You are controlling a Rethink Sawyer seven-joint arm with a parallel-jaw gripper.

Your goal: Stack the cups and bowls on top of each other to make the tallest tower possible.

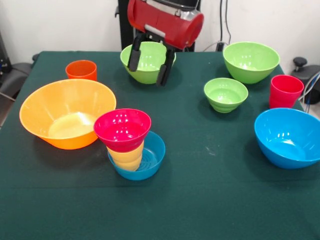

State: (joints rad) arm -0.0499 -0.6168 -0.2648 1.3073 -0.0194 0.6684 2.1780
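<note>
My hand point(150, 66) hangs released, empty, over a big green bowl point(146, 62); I'd center on its rim before clenching.

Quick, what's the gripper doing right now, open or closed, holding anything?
Gripper: open, jaws spread apart and empty, hanging in front of the big green bowl at the far side of the table.

Surroundings of my work surface

I note a dark green table cloth point(215, 200), a white wall point(60, 25) behind it, cables point(226, 22) hanging there, and a black chair point(12, 75) beside the table.
</note>
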